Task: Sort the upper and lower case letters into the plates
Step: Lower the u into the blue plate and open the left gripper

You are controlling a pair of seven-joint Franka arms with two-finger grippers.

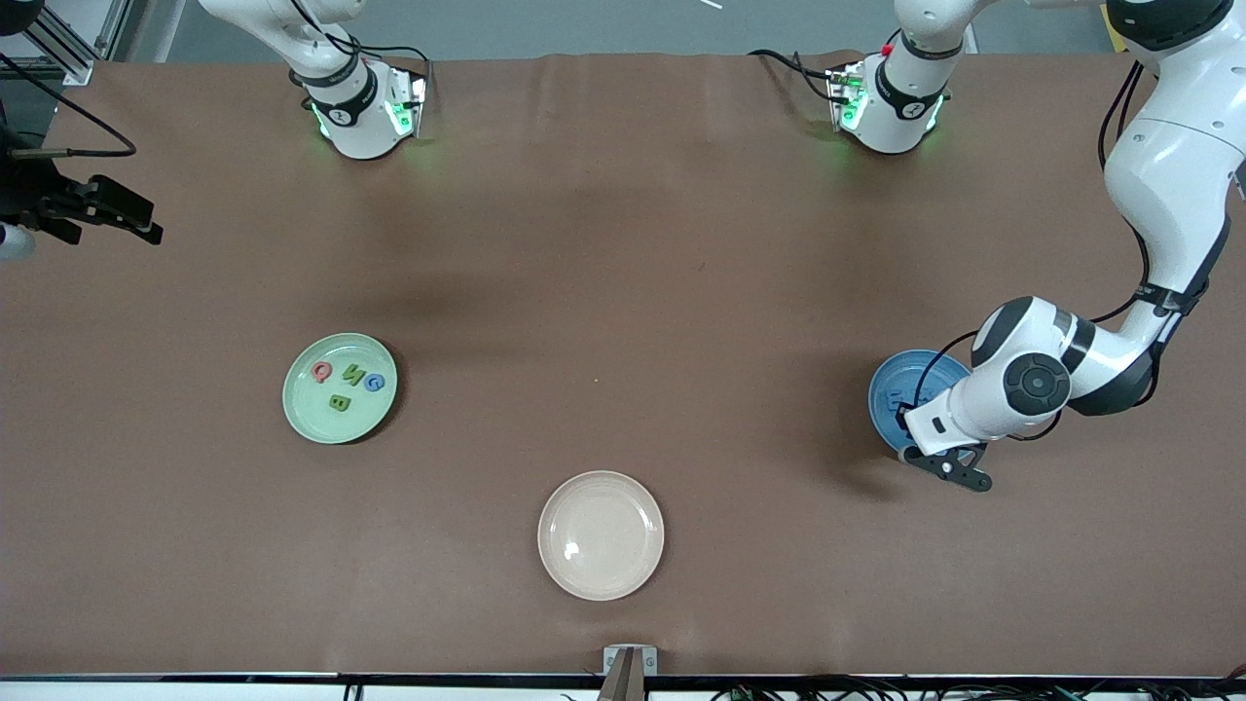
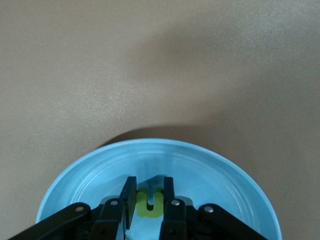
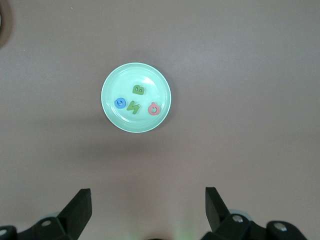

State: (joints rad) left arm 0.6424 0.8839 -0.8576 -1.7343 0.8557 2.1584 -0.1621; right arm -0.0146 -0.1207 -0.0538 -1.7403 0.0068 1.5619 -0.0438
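A green letter (image 2: 150, 205) is pinched by the left tool (image 2: 148, 192) over the blue plate (image 2: 240, 185); the right tool (image 3: 147, 205) is held spread, high over the worktop (image 1: 623, 243).

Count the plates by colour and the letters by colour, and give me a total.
Mint green plate: 1
Blue plate: 1
Cream plate: 1
Green letters, N, B, and one in the left gripper: 3
Red letter: 1
Blue letters: 3
Total: 10
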